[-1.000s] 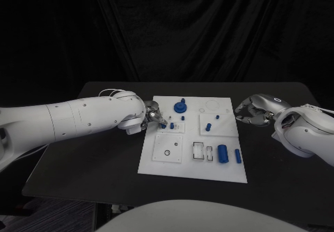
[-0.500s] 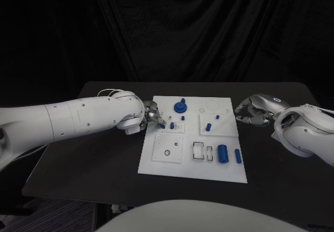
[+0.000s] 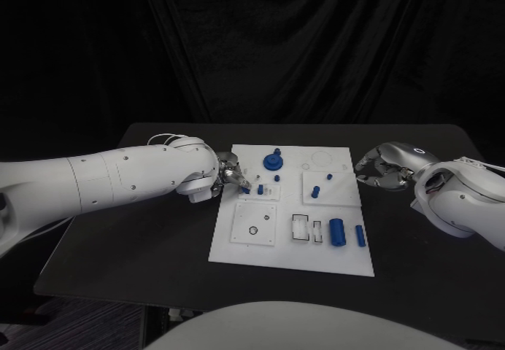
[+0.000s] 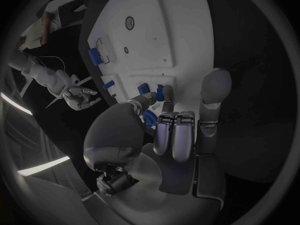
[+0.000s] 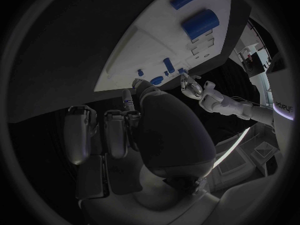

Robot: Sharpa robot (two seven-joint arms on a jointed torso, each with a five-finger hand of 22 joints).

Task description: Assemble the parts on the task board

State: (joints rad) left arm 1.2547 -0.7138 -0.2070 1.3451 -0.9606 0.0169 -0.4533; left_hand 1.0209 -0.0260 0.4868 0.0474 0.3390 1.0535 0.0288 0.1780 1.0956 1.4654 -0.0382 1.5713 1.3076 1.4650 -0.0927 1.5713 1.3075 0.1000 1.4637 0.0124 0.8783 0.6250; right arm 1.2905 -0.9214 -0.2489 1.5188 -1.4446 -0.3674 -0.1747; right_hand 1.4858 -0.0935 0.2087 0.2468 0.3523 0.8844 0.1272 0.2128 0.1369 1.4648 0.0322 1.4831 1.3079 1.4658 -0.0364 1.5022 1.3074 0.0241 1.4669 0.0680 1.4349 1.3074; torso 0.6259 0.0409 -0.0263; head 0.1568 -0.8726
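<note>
While pinching a small blue part [image 4: 150, 118] in the fingers [image 4: 178, 135], left hand [image 3: 233, 177] at the task board [image 3: 263, 244] left edge: seating step. Next: open fingers, let go. Right hand [image 3: 382, 169] curled, idle.

Task board [image 3: 263, 244] mid-table [image 3: 137, 255], parts [image 3: 337, 231] on it

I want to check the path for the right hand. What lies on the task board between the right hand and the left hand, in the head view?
In the head view, between the right hand and left hand, small blue pegs stand on the white task board.
</note>
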